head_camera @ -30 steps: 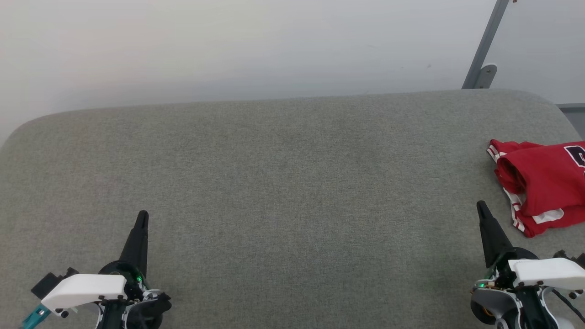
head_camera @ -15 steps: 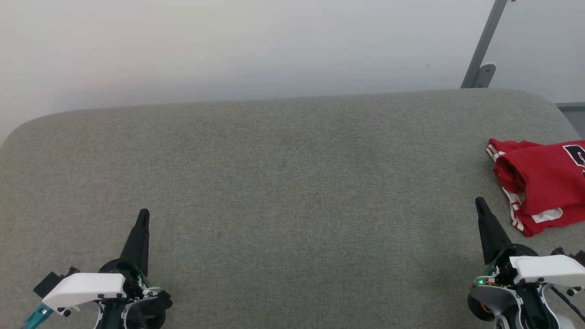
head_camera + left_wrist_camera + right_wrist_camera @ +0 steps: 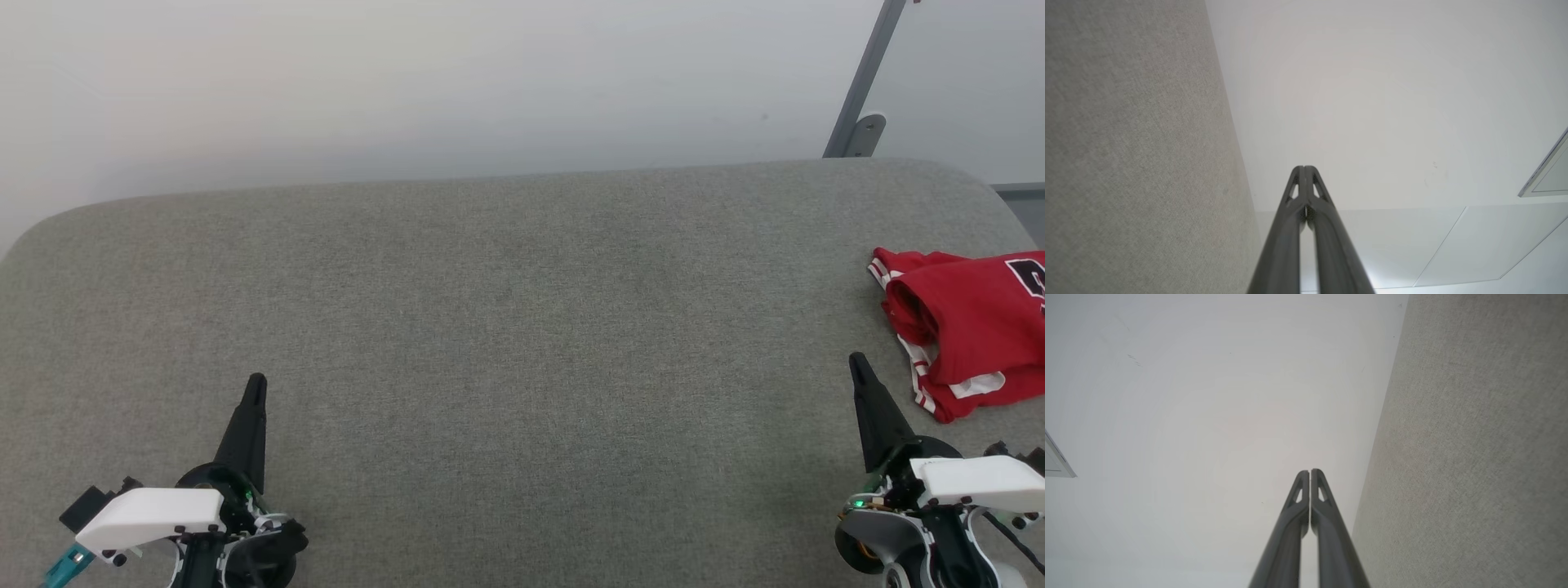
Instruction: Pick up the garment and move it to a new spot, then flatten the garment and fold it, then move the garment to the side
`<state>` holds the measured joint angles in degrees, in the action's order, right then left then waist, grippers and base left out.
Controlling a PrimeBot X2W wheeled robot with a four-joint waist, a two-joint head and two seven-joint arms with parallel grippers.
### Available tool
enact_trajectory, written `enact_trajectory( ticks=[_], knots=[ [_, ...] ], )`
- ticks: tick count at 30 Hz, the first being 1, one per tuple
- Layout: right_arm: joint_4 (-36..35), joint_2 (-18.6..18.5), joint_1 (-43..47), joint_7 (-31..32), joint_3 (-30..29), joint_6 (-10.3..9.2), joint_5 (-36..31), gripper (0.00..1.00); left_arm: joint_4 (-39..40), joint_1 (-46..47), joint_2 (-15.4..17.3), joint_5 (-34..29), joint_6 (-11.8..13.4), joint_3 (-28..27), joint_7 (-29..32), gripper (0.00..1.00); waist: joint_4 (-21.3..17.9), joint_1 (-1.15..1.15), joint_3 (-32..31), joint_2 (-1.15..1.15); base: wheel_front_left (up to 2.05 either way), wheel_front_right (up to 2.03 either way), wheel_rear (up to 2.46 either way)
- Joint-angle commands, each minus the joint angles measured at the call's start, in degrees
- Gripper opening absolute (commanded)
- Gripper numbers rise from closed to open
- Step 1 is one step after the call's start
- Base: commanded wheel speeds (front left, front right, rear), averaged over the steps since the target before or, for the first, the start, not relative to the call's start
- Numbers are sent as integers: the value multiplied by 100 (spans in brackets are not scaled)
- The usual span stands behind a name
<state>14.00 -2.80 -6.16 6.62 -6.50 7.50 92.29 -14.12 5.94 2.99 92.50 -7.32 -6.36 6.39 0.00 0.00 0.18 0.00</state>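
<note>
The garment (image 3: 971, 327), a red jersey shirt with white and striped trim and part of some black lettering, lies folded in a small bundle at the right edge of the grey padded table (image 3: 506, 343), cut off by the head view's right border. My right gripper (image 3: 857, 363) is shut and empty, its tip a short way left of and below the garment. My left gripper (image 3: 255, 384) is shut and empty at the lower left, far from the garment. Each wrist view shows its own fingers pressed together, the left gripper (image 3: 1304, 168) and the right gripper (image 3: 1310, 472), against the white wall.
The wide grey table surface stretches between the two grippers. A white wall (image 3: 408, 82) rises behind the table's far edge. A grey metal post with a bracket (image 3: 865, 90) stands at the back right.
The right gripper moved slightly forward up the view between one second ago and half a second ago, then stayed. The left gripper and the garment have not moved.
</note>
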Motion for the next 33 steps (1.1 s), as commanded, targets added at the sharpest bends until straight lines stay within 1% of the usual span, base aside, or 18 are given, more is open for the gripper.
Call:
enact_trajectory(
  ticks=[1, 33],
  knots=[
    [12, -16, -28, 7, 1, -2, 22, 0, 1, 69, -7, 1, -30, -11, 29, 0, 0, 0, 0, 0, 0, 0, 0],
    [11, -16, -28, 6, 2, -2, 23, 0, 1, 70, -12, -8, -31, -18, 30, 0, 0, 0, 0, 0, 0, 0, 0]
  ],
)
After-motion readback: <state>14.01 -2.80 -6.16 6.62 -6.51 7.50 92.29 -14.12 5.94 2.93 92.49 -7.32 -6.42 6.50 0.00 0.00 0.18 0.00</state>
